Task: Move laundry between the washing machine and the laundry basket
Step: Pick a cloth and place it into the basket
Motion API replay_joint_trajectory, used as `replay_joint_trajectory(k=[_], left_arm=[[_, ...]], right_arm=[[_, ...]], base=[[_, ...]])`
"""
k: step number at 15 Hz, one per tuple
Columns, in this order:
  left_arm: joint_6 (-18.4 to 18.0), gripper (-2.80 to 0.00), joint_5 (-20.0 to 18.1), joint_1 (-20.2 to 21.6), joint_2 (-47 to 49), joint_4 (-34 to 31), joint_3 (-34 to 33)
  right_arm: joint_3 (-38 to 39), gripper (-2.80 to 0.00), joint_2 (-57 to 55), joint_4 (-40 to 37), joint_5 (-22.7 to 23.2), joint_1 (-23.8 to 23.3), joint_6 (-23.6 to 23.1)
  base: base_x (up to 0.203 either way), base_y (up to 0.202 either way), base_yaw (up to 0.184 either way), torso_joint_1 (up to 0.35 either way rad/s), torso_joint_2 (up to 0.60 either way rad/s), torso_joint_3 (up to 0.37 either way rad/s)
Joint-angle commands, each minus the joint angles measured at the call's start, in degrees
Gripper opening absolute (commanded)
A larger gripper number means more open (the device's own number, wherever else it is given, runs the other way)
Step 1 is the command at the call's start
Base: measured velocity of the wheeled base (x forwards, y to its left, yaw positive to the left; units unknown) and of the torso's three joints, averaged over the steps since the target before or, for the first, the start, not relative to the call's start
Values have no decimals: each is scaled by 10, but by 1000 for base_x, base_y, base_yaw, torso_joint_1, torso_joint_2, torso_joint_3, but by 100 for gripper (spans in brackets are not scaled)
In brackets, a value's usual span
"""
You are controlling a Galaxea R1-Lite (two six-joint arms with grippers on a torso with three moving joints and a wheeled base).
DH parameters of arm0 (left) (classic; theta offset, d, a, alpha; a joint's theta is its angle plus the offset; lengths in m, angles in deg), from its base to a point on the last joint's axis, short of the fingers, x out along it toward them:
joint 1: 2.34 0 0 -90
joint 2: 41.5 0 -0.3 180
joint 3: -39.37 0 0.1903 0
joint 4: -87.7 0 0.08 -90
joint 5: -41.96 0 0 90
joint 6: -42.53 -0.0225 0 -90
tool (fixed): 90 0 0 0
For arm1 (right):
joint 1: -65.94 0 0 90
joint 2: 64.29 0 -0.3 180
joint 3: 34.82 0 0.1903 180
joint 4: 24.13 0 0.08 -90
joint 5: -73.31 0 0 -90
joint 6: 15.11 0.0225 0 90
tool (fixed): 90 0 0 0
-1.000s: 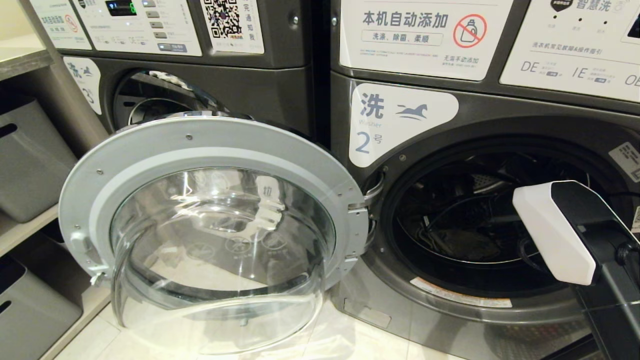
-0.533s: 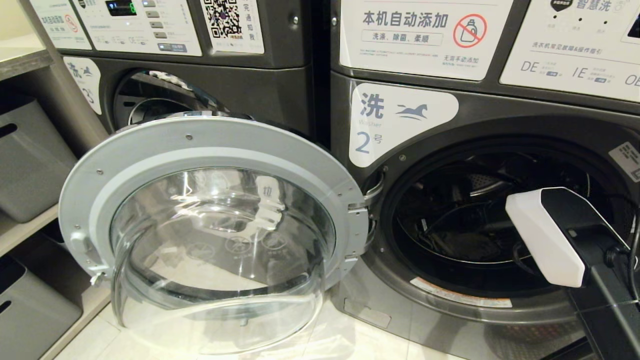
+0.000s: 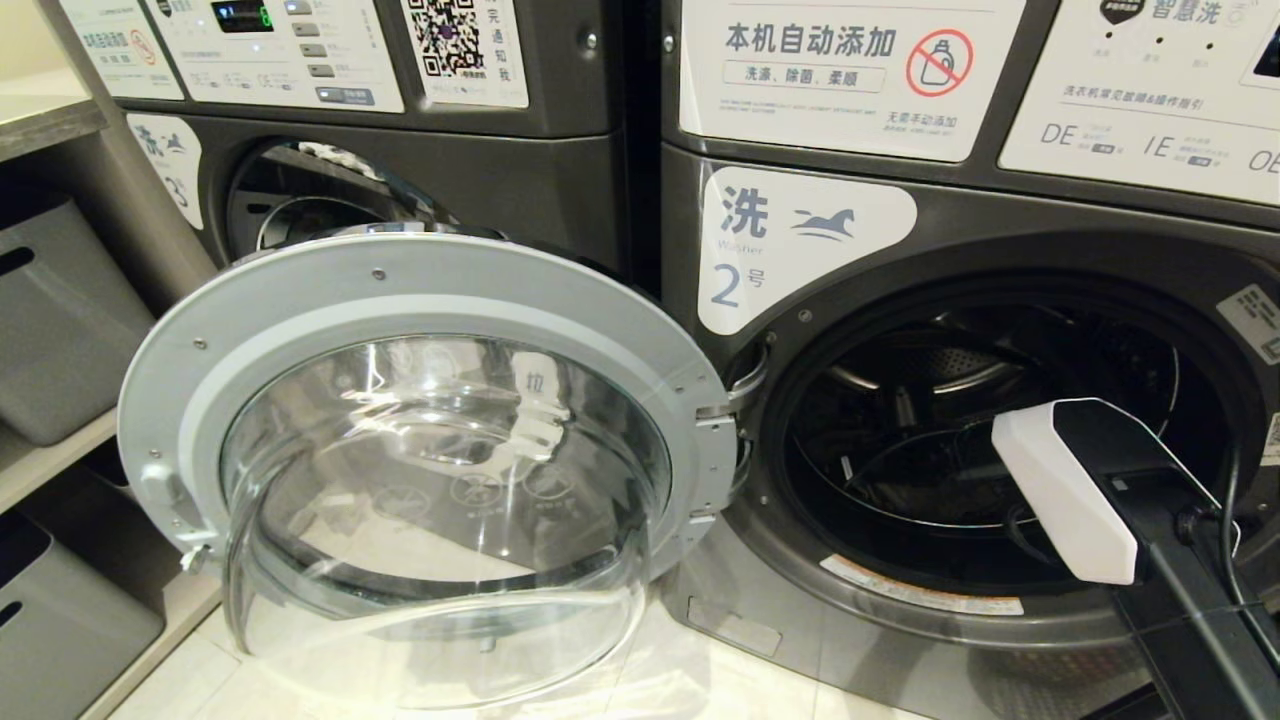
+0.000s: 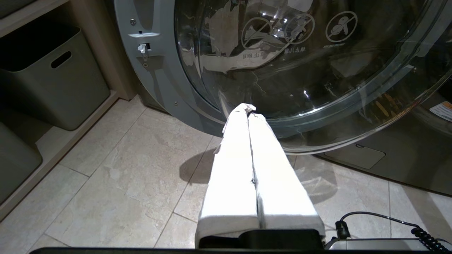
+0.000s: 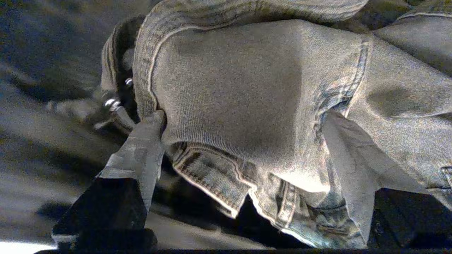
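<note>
Laundry [image 5: 247, 106] between spread right claw [image 5: 240, 123], arm reached deeper.

the drum mouth of the washing machine [image 3: 800, 250] is left unblocked by its door [image 3: 420, 440], swung fully aside. inside, the way is filled by a denim garment [image 5: 247, 106], bracketed by the right gripper [image 5: 243, 141] with fingers spread.

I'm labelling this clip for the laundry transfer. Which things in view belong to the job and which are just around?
Part of the job:
- washing machine marked 2, door swung open
- denim garment between the open right gripper's fingers

Just around:
- washing machine marked 3
- grey bins on the shelves
- left gripper, shut, above the floor tiles
</note>
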Motion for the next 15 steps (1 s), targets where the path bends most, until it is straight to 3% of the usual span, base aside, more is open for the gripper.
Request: replay_joint_trajectory(k=[1, 4, 5, 15], left_arm=[[0, -280, 0, 0, 0, 0, 0], [0, -280, 0, 0, 0, 0, 0], [0, -280, 0, 0, 0, -1, 0], [0, -280, 0, 0, 0, 0, 0]], right_arm=[[1, 0, -19, 28, -13, 1, -1], [1, 0, -22, 46, -34, 1, 0], [1, -280, -20, 46, -35, 1, 0], [1, -280, -20, 46, -35, 1, 2]], base=[[0, 0, 0, 0, 0, 0], [0, 0, 0, 0, 0, 0], [0, 0, 0, 0, 0, 0], [0, 0, 0, 0, 0, 0]])
